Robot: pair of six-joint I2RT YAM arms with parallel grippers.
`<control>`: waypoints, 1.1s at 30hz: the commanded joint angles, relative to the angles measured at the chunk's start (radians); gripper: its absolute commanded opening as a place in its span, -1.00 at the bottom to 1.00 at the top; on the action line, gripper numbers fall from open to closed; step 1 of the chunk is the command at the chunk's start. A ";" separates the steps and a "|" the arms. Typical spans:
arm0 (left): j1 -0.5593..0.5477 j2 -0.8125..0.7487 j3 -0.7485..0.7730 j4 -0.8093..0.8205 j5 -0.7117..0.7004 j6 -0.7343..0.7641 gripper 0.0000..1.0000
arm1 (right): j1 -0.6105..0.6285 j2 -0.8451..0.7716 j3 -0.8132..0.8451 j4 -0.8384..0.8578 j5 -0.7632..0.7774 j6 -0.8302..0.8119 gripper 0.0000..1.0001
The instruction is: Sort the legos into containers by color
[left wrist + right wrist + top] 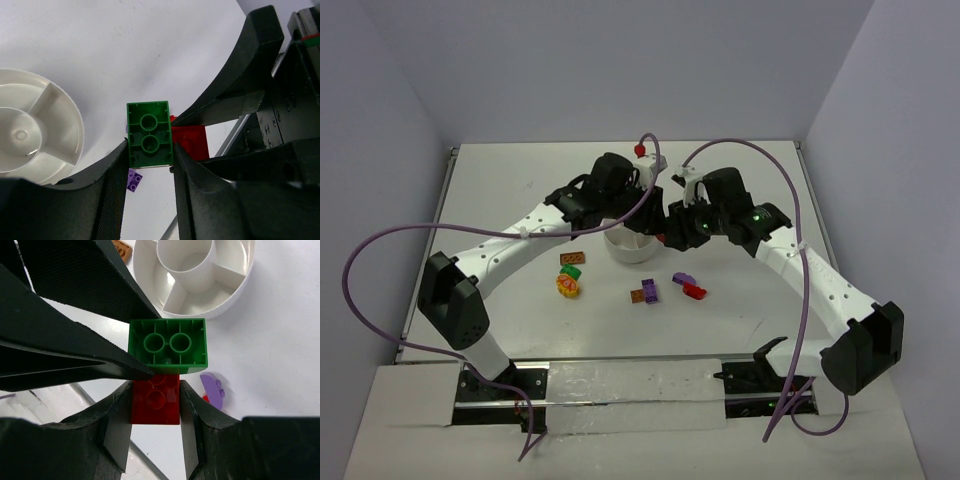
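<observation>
My left gripper (655, 215) and right gripper (672, 230) meet in the air just right of the white divided dish (625, 250). In the left wrist view the left gripper (149, 150) is shut on a green brick (149, 134), with a red brick (192, 141) touching its right side. In the right wrist view the right gripper (156, 390) is shut on that red brick (156, 400). The green brick (167, 344) sits against the red brick's top, and the left gripper's black fingers (75, 285) reach in from the upper left. The dish's compartments (235, 292) look empty.
On the table lie a brown-orange brick (572, 259), a small green brick (571, 271), a round yellow-and-red piece (567, 286), a purple and brown pair (646, 292), a purple piece (683, 279) and a red piece (695, 291). A purple brick (134, 180) lies below the left gripper.
</observation>
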 commanded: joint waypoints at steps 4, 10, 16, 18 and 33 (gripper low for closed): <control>0.000 -0.026 0.086 -0.013 -0.112 0.007 -1.00 | 0.020 0.013 0.028 0.025 0.081 0.006 -1.00; 0.033 -0.033 0.117 -0.029 -0.120 0.005 -1.00 | 0.025 0.007 0.001 0.028 0.093 0.000 -1.00; 0.047 -0.042 0.113 -0.026 -0.098 0.000 -1.00 | 0.029 0.021 -0.009 0.023 0.091 -0.015 -1.00; 0.050 -0.047 0.106 -0.024 -0.092 -0.002 -1.00 | 0.032 0.025 -0.015 0.020 0.091 -0.018 -1.00; 0.068 -0.052 0.096 -0.030 -0.100 0.005 -1.00 | 0.046 0.043 -0.037 0.021 0.132 -0.035 -1.00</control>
